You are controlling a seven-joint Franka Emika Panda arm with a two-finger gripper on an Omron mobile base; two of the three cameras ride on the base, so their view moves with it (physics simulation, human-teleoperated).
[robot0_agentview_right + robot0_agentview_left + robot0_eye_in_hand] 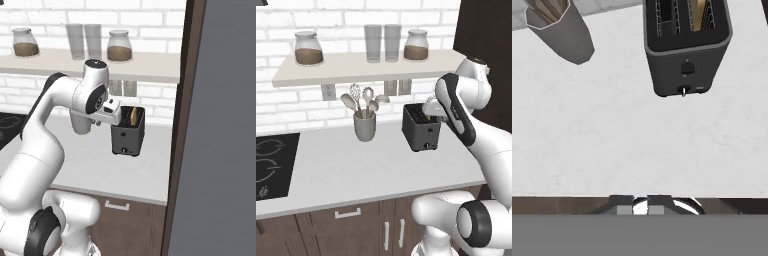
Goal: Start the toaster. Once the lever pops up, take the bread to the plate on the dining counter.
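Note:
The black toaster [421, 131] [128, 135] [687, 50] stands on the white worktop near its right end. A pale tan bread [698, 14] [133, 116] slice sits upright in one of its two slots. The other slot holds nothing. A small lever [686, 67] and a knob [683, 91] show on the toaster's front. My gripper [640, 201] hovers above the worktop, short of the toaster and pointing down at it. Its fingertips stand close together with nothing between them. The plate and the dining counter are out of view.
A grey utensil cup [364, 126] [562, 30] stands left of the toaster. A black hob [271, 162] lies at the far left. A shelf [356, 67] with jars and glasses hangs above. A tall dark cabinet [220, 125] walls off the right side.

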